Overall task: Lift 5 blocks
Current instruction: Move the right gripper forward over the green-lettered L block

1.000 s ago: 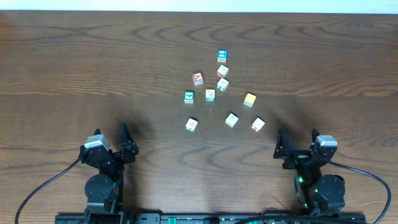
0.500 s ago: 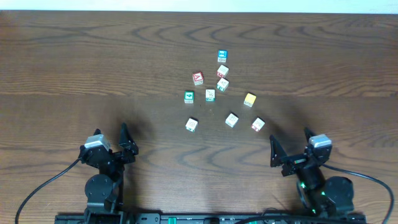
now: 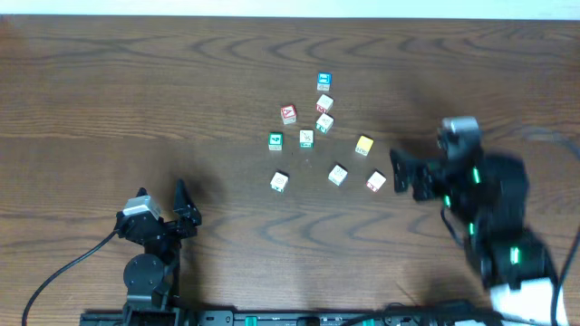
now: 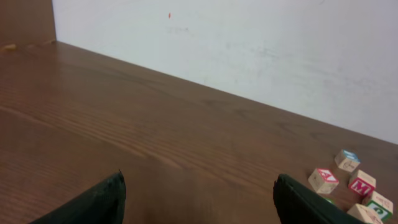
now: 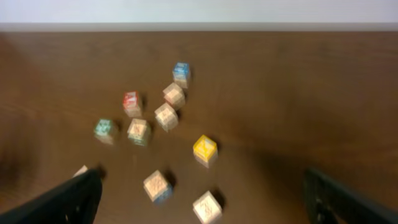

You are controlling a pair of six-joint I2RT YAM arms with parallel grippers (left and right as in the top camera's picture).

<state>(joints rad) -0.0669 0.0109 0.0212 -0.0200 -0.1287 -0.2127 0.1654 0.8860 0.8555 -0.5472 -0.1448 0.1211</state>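
Dark-grained wood forms the tabletop (image 3: 109, 81), on which ten small alphabet cubes are counted from overhead: one yellow cube (image 3: 363, 145), one red cube (image 3: 288, 113), one blue cube (image 3: 323, 81), one green cube (image 3: 275, 141) and six pale cubes (image 3: 337, 175) with small pictures. All are gathered in one loose cluster right of centre, and none is stacked.

Within the cluster the blue cube is set at 12 o'clock, the yellow at 3 o'clock and the green at 9 o'clock. Three pale cubes are strung along the 6 o'clock side. Wide bare wood is left on every side, and a white wall (image 4: 249, 50) is met at the far edge.

The right claw (image 3: 400, 172) is held with its jaws wide apart and nothing between them, just at 3 o'clock of the yellow cube; its arm is blurred. The left claw (image 3: 187, 206) is likewise spread and empty, well apart from the cluster at 8 o'clock. The red cube is placed near the other pale cubes, toward 11 o'clock.
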